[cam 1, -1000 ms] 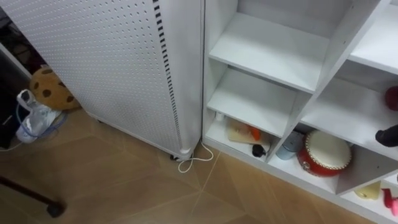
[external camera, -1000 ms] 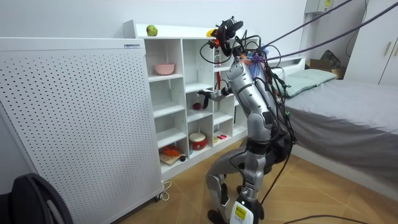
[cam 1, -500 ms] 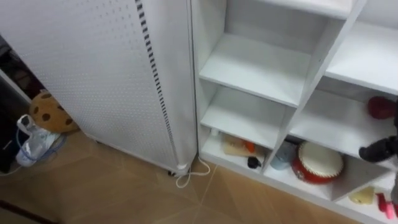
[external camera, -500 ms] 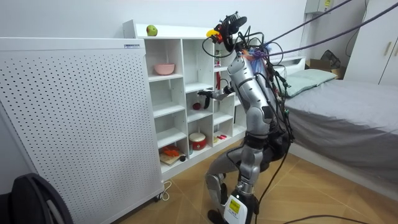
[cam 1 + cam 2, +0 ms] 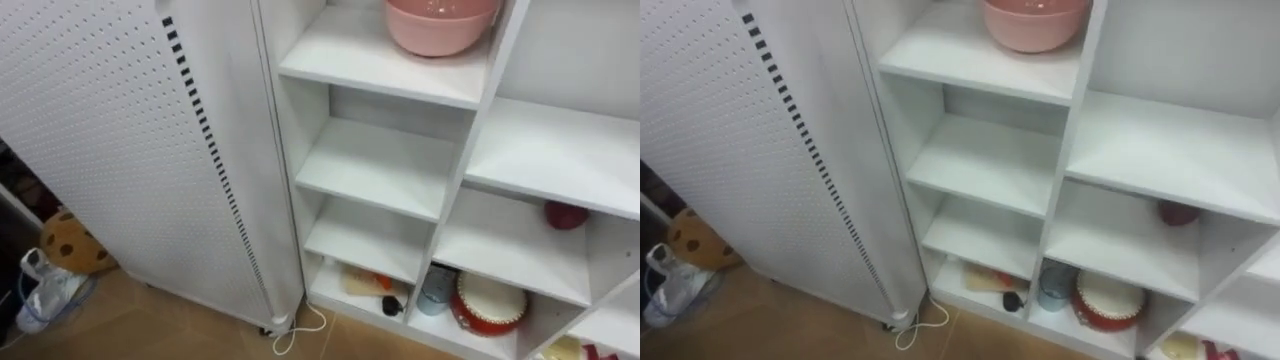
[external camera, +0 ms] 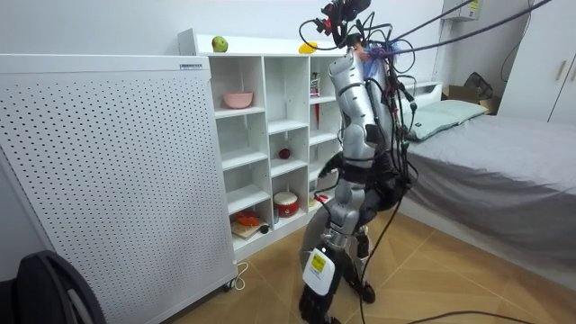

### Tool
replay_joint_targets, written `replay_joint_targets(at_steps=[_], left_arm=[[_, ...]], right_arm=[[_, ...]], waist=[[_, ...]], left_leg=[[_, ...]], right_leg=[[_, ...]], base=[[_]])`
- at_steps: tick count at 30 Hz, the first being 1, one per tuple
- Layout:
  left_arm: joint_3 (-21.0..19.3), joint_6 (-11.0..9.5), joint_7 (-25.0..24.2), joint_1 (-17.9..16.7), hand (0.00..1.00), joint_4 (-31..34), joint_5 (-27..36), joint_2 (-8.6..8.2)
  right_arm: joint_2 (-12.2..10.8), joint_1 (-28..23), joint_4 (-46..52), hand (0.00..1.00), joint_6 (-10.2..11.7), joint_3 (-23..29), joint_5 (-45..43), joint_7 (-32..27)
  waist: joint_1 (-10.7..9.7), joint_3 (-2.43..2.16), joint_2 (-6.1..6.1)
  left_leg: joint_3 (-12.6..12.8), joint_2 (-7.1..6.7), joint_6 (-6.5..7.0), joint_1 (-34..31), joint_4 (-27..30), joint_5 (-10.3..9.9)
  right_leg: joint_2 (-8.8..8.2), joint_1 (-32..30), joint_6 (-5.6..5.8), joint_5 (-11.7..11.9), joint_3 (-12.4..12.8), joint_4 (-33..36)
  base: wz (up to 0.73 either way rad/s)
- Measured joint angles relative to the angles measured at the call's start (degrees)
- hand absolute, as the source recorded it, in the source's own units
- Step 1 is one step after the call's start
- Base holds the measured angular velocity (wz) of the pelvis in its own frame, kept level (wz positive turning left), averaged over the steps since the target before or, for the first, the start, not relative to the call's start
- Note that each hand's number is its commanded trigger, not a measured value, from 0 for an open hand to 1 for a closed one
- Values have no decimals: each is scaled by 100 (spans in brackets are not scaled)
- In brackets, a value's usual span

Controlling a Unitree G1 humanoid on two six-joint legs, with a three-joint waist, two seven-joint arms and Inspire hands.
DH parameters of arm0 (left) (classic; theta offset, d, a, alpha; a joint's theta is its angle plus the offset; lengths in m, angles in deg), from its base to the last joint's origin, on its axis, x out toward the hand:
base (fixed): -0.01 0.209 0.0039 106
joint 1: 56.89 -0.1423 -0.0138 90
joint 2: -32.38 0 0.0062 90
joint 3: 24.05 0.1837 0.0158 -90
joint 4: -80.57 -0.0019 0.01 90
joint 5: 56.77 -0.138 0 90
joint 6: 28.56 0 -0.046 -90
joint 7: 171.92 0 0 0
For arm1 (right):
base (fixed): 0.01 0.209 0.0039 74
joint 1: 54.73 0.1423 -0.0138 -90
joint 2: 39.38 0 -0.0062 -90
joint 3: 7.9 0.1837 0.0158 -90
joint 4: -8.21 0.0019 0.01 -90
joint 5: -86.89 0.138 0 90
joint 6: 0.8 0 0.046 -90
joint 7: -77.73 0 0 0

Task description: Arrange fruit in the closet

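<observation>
- Currently I stand upright, close in front of the tall white open-shelved closet (image 5: 375, 165), in the middle of the room view.
- One round dark-red fruit (image 5: 565, 215) sits alone on a middle shelf at the right of the eye view. It is in the compartment directly above the round red drum-shaped tin (image 5: 490, 302), and down and to the right of the pink bowl (image 5: 440, 25) at the top edge.
- A small green apple (image 6: 219, 43) and a small yellow fruit (image 6: 308, 47) rest on the closet's top board. The apple is near the board's upper-left end and the yellow fruit is close beside my head.
- A dark hand (image 6: 329, 166), which I take to be my right, hangs low beside my hip at the centre of the room view. It is open.
- As I judge it, the coming move turns on height. Both fruits on the top board lie well above that hand, up and toward the room view's left.
- The yellow fruit is the nearer of the two and the apple is well apart from me.
- The yellow fruit is too small for me to make out which way its long axis runs.
</observation>
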Motion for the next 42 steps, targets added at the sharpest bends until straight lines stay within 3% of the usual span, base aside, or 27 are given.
replay_joint_targets(at_steps=[3,5,11,12,14,18,23,27,28,32,42], left_arm=[[1,-50,7,28,0,-61,-5,-210],[-2,-100,42,65,0,-77,-71,-278],[-172,-134,349,49,0,-165,-464,-621],[-214,-133,388,40,0,-161,-502,-638],[-253,-116,437,-27,0,-81,-539,-656],[-676,-48,471,-156,0,-66,-903,-818],[-1026,20,538,-291,0,-41,-1363,-1007],[-1131,131,538,-321,0,-73,-1458,-1152],[-1132,162,520,-319,0,-114,-1468,-1186],[-1263,264,337,-378,0,-173,-1520,-1300],[-1434,473,82,-381,0,-400,-1551,-1343]], right_arm=[[-393,-362,-396,0,121,46,-51,102],[-562,-543,-612,0,175,50,-28,128],[-968,-1132,-984,0,238,372,88,163],[-1057,-1212,-1079,0,230,514,118,185],[-1185,-1284,-1153,0,223,738,117,189],[-1473,-1398,-1379,0,174,1241,168,306],[-1607,-1706,-1482,0,-15,1455,386,423],[-1730,-1732,-1619,0,-161,1638,397,683],[-1780,-1726,-1731,0,-214,1721,438,773],[-1923,-1750,-2098,0,-324,2096,996,1071],[-2013,-1689,-2612,0,-599,2298,1380,1640]], waist=[[-215,-67,117],[-305,-74,139],[-683,-107,118],[-739,-133,92],[-836,-172,68],[-1113,-184,69],[-1209,-204,36],[-1287,-198,33],[-1305,-215,40],[-1423,-212,73],[-1452,-205,96]], left_leg=[[-22,-32,9,425,-509,152],[10,-39,40,746,-843,266],[146,-175,74,2069,-2104,604],[173,-203,81,2308,-2313,646],[214,-212,92,2651,-2569,692],[224,-222,91,3410,-2995,706],[393,-228,76,4186,-3373,692],[554,-211,69,4483,-3522,667],[602,-200,63,4565,-3557,662],[664,-201,60,4844,-3684,659],[831,-167,34,5248,-3788,629]], right_leg=[[42,478,56,148,-156,-532],[84,790,82,261,-184,-876],[140,2010,233,556,-207,-1951],[151,2218,265,577,-197,-2116],[202,2544,311,647,-188,-2393],[338,3348,388,792,-168,-3022],[419,4005,436,865,-21,-3410],[454,4161,445,861,166,-3491],[469,4211,450,865,211,-3523],[506,4456,460,875,341,-3638],[596,4766,451,896,596,-3756]], base=[[11],[4],[-1],[0],[-8],[-7],[-16],[-23],[-19],[-10],[-9]])
